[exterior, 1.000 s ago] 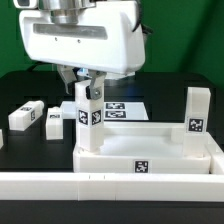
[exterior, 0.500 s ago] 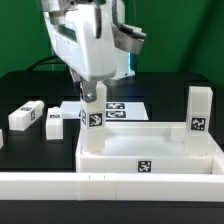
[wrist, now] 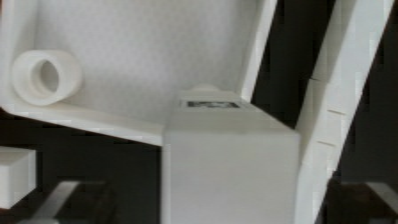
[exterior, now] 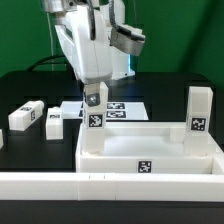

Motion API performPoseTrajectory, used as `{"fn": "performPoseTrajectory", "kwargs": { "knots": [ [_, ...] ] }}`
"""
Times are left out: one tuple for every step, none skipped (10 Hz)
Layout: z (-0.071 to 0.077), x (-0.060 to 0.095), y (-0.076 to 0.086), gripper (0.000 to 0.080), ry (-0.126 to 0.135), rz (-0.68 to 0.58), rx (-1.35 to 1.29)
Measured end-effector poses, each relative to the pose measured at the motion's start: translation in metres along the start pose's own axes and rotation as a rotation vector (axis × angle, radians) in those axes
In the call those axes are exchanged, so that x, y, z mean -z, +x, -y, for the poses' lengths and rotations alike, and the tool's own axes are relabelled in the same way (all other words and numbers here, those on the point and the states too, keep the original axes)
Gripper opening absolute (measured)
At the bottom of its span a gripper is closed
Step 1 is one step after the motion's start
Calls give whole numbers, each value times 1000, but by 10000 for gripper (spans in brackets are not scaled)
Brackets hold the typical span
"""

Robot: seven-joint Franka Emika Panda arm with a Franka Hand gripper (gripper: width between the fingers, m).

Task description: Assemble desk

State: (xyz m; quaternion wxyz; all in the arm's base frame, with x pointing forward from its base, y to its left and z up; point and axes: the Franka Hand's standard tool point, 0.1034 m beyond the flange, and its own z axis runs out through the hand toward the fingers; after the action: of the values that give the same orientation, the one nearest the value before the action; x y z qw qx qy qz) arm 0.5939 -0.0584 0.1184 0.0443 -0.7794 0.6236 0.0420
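Note:
The desk slab (exterior: 150, 148), white with a raised rim, lies at the front of the table. One white leg (exterior: 94, 125) stands upright at the slab's corner on the exterior view's left. My gripper (exterior: 93, 97) hangs straight over its top, open. In the wrist view the fingers (wrist: 68, 200) stand apart from the leg (wrist: 231, 160), with a dark gap on each side. A round socket (wrist: 48, 78) shows in the slab (wrist: 151, 45). A second leg (exterior: 197, 115) stands upright at the corner on the exterior view's right. Two loose legs (exterior: 25, 115) (exterior: 55, 118) lie on the table.
The marker board (exterior: 125, 108) lies flat behind the slab. A long white rail (exterior: 110, 188) runs along the front edge below the slab. A green wall closes the back of the scene.
The wrist turned about the leg, then the jaws opened and let go of it. The leg stays upright in the slab's corner.

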Motion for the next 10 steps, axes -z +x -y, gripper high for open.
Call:
{"fn": "performPoseTrajectory", "kwargs": {
  "knots": [
    [0,0,-1,622,-1,-1,49],
    [1,0,-3,643,-1,-1,166],
    [2,-1,-6,648,-1,1,272],
    [3,-1,-9,648,0,2,384],
    [4,-2,-11,648,0,4,483],
    [4,-2,-12,648,0,5,546],
    [5,-2,-14,648,0,6,646],
    [5,-2,-14,648,1,6,740],
    [5,-2,-14,648,1,5,808],
    [5,-2,-14,648,1,4,865]
  ]
}}
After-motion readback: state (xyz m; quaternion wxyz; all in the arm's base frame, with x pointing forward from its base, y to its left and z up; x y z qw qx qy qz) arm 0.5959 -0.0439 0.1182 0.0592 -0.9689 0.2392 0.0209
